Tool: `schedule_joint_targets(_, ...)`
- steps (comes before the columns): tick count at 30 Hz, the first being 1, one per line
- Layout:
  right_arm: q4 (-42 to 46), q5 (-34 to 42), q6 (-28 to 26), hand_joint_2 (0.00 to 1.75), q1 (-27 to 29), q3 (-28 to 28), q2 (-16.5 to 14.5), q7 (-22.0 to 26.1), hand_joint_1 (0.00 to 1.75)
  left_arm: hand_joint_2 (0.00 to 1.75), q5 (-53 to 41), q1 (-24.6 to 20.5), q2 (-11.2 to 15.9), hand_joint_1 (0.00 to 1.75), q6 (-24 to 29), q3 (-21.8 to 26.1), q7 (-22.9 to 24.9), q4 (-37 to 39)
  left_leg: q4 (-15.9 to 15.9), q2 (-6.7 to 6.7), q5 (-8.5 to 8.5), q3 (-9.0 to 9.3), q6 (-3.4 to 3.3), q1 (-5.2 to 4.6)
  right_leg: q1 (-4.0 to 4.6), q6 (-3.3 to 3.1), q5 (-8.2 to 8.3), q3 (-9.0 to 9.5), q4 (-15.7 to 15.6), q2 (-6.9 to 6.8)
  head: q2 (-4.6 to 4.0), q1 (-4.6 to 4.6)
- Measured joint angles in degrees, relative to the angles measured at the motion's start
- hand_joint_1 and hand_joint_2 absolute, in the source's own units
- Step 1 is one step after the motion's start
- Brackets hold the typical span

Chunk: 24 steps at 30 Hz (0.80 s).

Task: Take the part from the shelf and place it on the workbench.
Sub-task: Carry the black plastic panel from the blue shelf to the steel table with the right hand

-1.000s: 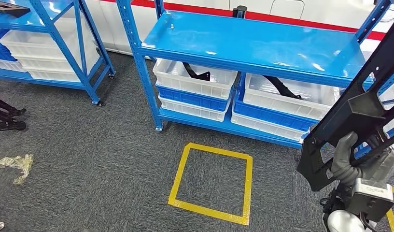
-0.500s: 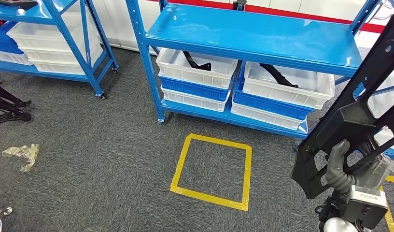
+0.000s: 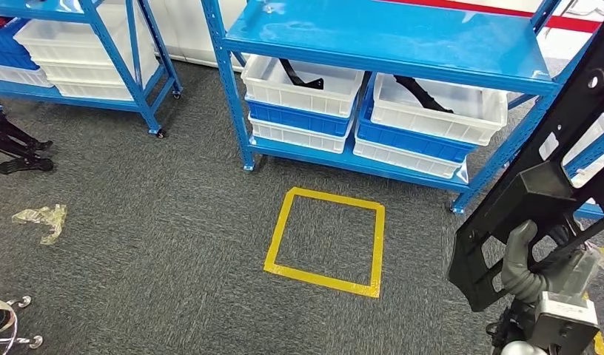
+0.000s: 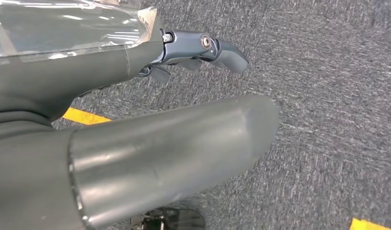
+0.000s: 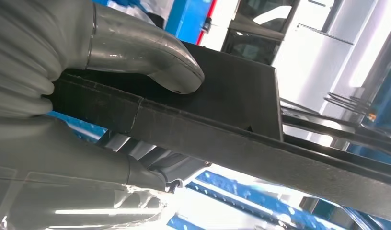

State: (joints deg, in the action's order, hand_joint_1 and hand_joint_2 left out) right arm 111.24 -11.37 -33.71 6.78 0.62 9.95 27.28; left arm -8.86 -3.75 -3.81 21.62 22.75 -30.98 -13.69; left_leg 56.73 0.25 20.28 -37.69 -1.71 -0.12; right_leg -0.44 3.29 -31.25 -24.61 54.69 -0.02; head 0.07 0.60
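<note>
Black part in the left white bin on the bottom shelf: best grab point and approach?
Judging by its pose, take the black part at the slanted arm rising above the white bin rim, coming from the open front, under the blue shelf. The bent end lies in the bin.

Bright overhead light glares off the blue shelf [image 3: 380,33]; the right wrist view's background is overexposed.

Grey carpet floor [image 3: 173,222] bearing a yellow tape square [image 3: 326,240] at centre; blue metal shelving [image 3: 380,37] at 12 o'clock holding white and blue bins [image 3: 303,89]; second blue rack [image 3: 99,44] at 10 o'clock.
</note>
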Motion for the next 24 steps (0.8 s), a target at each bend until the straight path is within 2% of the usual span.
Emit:
schedule_joint_targets(1, 0.08, -0.07, -0.16, 1.75, 0.13, -0.04, 0.03, 0.06, 1.75, 0.00, -0.04, 0.05, 0.07, 0.00, -0.01, 0.00, 0.00, 0.06, -0.16, -0.08, -0.39, -0.13, 0.25, 0.00, -0.28, -0.25, 0.39, -0.49, 0.19, 0.01, 0.00, -0.01)
schedule_joint_targets(2, 0.15, -0.18, -0.42, 1.75, 0.21, -0.08, 0.05, 0.19, 1.75, 0.00, -0.09, 0.11, 0.11, 0.00, -0.02, -0.01, 0.02, 0.14, 0.04, -0.15, 0.01, -0.38, 0.55, 0.02, -0.55, -0.57, 0.80, -0.88, 0.23, -0.01, 0.00, 0.02)
schedule_joint_targets(3, 0.22, -0.28, -0.71, 1.75, 0.31, -0.11, 0.05, 0.34, 1.75, 0.00, -0.14, 0.18, 0.14, 0.00, -0.03, -0.01, 0.04, 0.20, 1.12, -0.23, 1.51, -0.83, 0.85, 0.07, -0.83, -1.14, 1.24, -1.26, 0.30, -0.08, 0.00, 0.13)
schedule_joint_targets(4, 0.32, -0.25, -0.98, 1.75, 0.45, -0.13, 0.05, 0.50, 1.75, 0.00, -0.16, 0.23, 0.16, 0.00, -0.02, -0.02, 0.05, 0.25, 3.43, -0.28, 4.00, -1.54, 1.13, 0.15, -1.08, -1.77, 1.72, -1.70, 0.38, -0.18, 0.00, 0.25)
schedule_joint_targets(6, 0.54, 0.24, -1.12, 1.75, 0.82, -0.13, 0.13, 0.75, 1.75, 0.00, -0.03, 0.29, 0.10, 0.00, 0.05, -0.02, 0.02, 0.33, 11.16, -0.32, 9.83, -3.31, 1.52, 0.37, -0.91, -2.62, 2.51, -2.85, 0.83, -0.37, 0.00, 0.46)
schedule_joint_targets(7, 0.61, 0.65, -1.03, 1.75, 0.99, -0.13, 0.19, 0.85, 1.75, 0.00, 0.14, 0.32, 0.10, 0.00, 0.12, -0.02, -0.03, 0.37, 14.84, -0.33, 11.52, -3.99, 1.65, 0.45, -0.82, -2.74, 2.82, -3.51, 1.12, -0.44, 0.00, 0.47)
schedule_joint_targets(8, 0.64, 1.11, -0.94, 1.75, 1.16, -0.11, 0.26, 0.96, 1.75, 0.00, 0.40, 0.36, 0.09, 0.00, 0.24, 0.01, -0.09, 0.40, 17.07, -0.33, 11.91, -3.98, 1.76, 0.55, -0.78, -2.69, 3.10, -4.24, 1.51, -0.48, 0.00, 0.48)
schedule_joint_targets(9, 0.65, 1.52, -0.87, 1.75, 1.28, -0.09, 0.35, 1.08, 1.75, 0.00, 0.69, 0.42, 0.09, 0.00, 0.39, 0.05, -0.15, 0.44, 17.29, -0.33, 11.22, -3.05, 1.82, 0.67, -0.79, -2.58, 3.31, -4.96, 1.97, -0.49, 0.00, 0.48)
schedule_joint_targets(10, 0.65, 1.84, -0.84, 1.75, 1.35, -0.08, 0.46, 1.16, 1.75, 0.00, 0.98, 0.47, 0.09, 0.00, 0.56, 0.14, -0.21, 0.45, 15.49, -0.33, 9.92, -1.16, 1.80, 0.79, -0.81, -2.44, 3.45, -5.63, 2.45, -0.48, 0.00, 0.49)
schedule_joint_targets(12, 0.65, 2.16, -0.80, 1.75, 1.28, -0.07, 0.71, 1.29, 1.75, 0.00, 1.51, 0.52, 0.16, 0.00, 0.84, 0.33, -0.43, 0.47, 8.18, -0.43, 8.35, 4.17, 1.47, 0.86, -0.77, -2.02, 3.71, -6.75, 3.40, -0.46, 0.00, 0.50)
schedule_joint_targets(13, 0.64, 2.21, -0.78, 1.75, 1.11, -0.06, 0.84, 1.31, 1.75, 0.00, 1.68, 0.53, 0.20, 0.00, 0.91, 0.44, -0.61, 0.47, 5.12, -0.51, 8.29, 6.11, 1.25, 0.76, -0.71, -1.67, 3.93, -7.14, 3.68, -0.47, 0.00, 0.49)
schedule_joint_targets(14, 0.64, 2.25, -0.76, 1.75, 0.87, -0.02, 0.96, 1.33, 1.75, 0.00, 1.83, 0.57, 0.25, 0.00, 0.95, 0.54, -0.78, 0.49, 3.15, -0.59, 8.52, 7.23, 0.99, 0.58, -0.67, -1.22, 4.22, -7.44, 3.83, -0.50, 0.00, 0.48)
schedule_joint_targets(16, 0.63, 2.28, -0.76, 1.75, 0.41, 0.09, 1.16, 1.36, 1.75, 0.00, 1.98, 0.71, 0.32, 0.00, 0.99, 0.70, -0.99, 0.53, 2.24, -0.60, 8.42, 7.26, 0.50, 0.26, -0.67, -0.10, 4.96, -7.92, 3.81, -0.52, 0.00, 0.45)
schedule_joint_targets(17, 0.62, 2.28, -0.76, 1.75, 0.27, 0.15, 1.28, 1.37, 1.75, 0.00, 2.04, 0.74, 0.33, 0.00, 1.00, 0.74, -1.02, 0.56, 1.88, -0.49, 8.09, 6.99, 0.13, 0.30, -0.69, 0.25, 4.91, -8.26, 4.01, -0.53, 0.00, 0.44)
schedule_joint_targets(18, 0.62, 2.28, -0.79, 1.75, 0.20, 0.19, 1.39, 1.37, 1.75, 0.00, 2.05, 0.73, 0.33, 0.00, 1.02, 0.76, -1.03, 0.60, 1.51, -0.37, 7.65, 6.58, -0.36, 0.39, -0.64, 0.28, 4.13, -8.89, 4.76, -0.48, 0.00, 0.38)
schedule_joint_targets(19, 0.61, 2.29, -0.82, 1.75, 0.15, 0.22, 1.50, 1.37, 1.75, 0.00, 2.05, 0.70, 0.33, 0.00, 1.05, 0.78, -1.04, 0.62, 1.16, -0.24, 7.08, 6.00, -0.85, 0.50, -0.55, 0.02, 2.47, -9.78, 6.52, -0.43, 0.00, 0.28)
schedule_joint_targets(20, 0.60, 2.29, -0.87, 1.75, 0.08, 0.25, 1.58, 1.37, 1.75, 0.00, 2.03, 0.66, 0.35, 0.00, 1.10, 0.79, -1.04, 0.64, 1.05, -0.13, 6.44, 5.30, -1.22, 0.57, -0.56, -0.43, 0.14, -10.84, 9.31, -0.37, 0.00, 0.20)
schedule_joint_targets(21, 0.59, 2.31, -0.93, 1.75, 0.04, 0.26, 1.64, 1.37, 1.75, 0.00, 1.99, 0.64, 0.38, 0.00, 1.14, 0.80, -1.04, 0.64, 1.05, -0.09, 5.80, 4.48, -1.47, 0.51, -0.52, -0.74, -2.23, -11.94, 12.90, -0.30, 0.00, 0.10)
schedule_joint_targets(22, 0.58, 2.36, -0.97, 1.75, 0.02, 0.26, 1.69, 1.37, 1.75, 0.00, 1.94, 0.64, 0.40, 0.00, 1.16, 0.82, -1.03, 0.64, 1.07, -0.03, 5.15, 3.68, -1.50, 0.46, -0.53, -0.73, -3.93, -12.71, 16.45, -0.26, 0.00, 0.05)
schedule_joint_targets(23, 0.57, 2.42, -1.01, 1.75, 0.02, 0.26, 1.73, 1.37, 1.75, 0.00, 1.88, 0.65, 0.41, 0.00, 1.17, 0.83, -1.02, 0.64, 1.09, 0.04, 4.47, 2.83, -1.47, 0.41, -0.56, -0.30, -4.43, -12.82, 18.90, -0.24, 0.00, 0.03)
schedule_joint_targets(24, 0.56, 2.49, -1.02, 1.75, 0.02, 0.26, 1.75, 1.37, 1.75, 0.00, 1.82, 0.64, 0.40, 0.00, 1.17, 0.83, -1.00, 0.64, 1.11, 0.11, 3.78, 1.98, -1.38, 0.40, -0.61, 0.38, -3.79, -12.14, 19.66, -0.24, 0.00, 0.00)
